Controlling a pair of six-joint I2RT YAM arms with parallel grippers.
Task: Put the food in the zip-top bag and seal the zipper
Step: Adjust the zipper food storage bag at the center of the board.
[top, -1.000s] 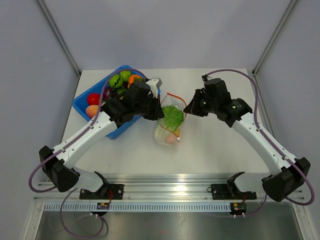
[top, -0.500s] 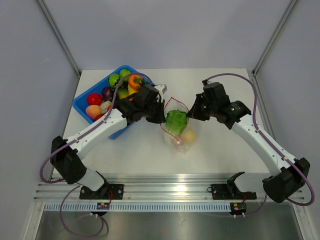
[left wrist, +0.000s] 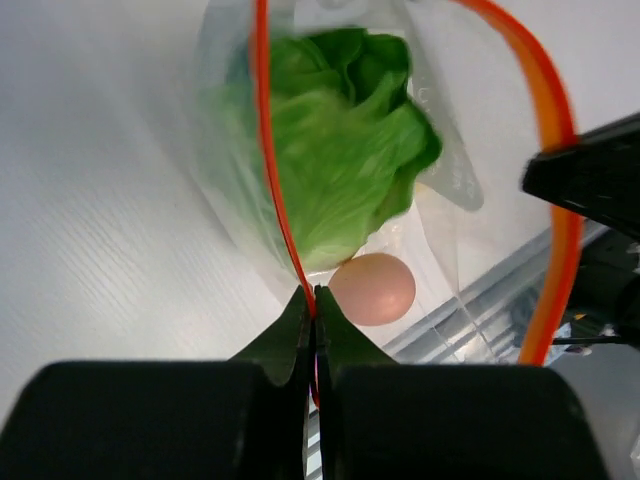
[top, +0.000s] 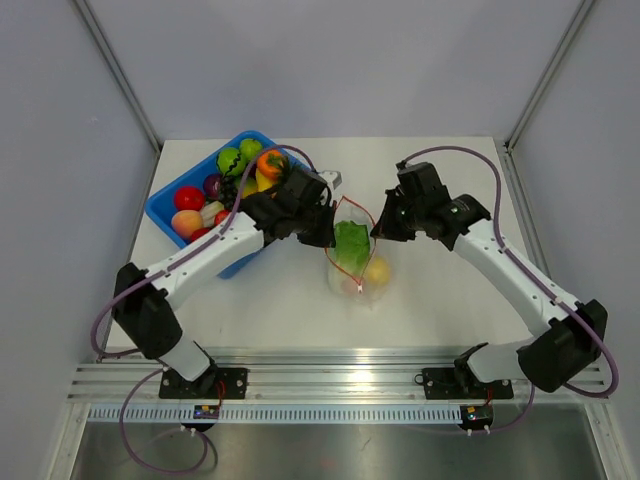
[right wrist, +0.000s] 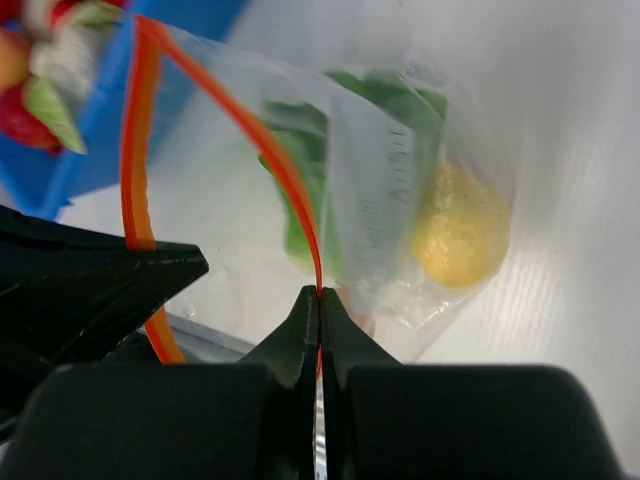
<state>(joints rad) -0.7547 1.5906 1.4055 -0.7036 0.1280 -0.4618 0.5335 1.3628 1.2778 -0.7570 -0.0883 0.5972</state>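
Food (top: 350, 243) sits partly in your bag (right wrist: 375, 150), partly in the bin (top: 160, 213); left gripper (left wrist: 312, 300) and right gripper (right wrist: 320, 298) clamp tight on the unsealed zipper (left wrist: 268, 150).

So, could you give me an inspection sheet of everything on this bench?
Surface: white table.
Job's things: zip-top bag, mouth held open; lettuce, yellow piece and peach piece inside.
Clutter: blue bin holding more toy food.
Claws: left claw and right claw each shut on the zipper.
Cables: purple cable looped along each arm.
Surroundings: grey walls, metal rail at near edge.
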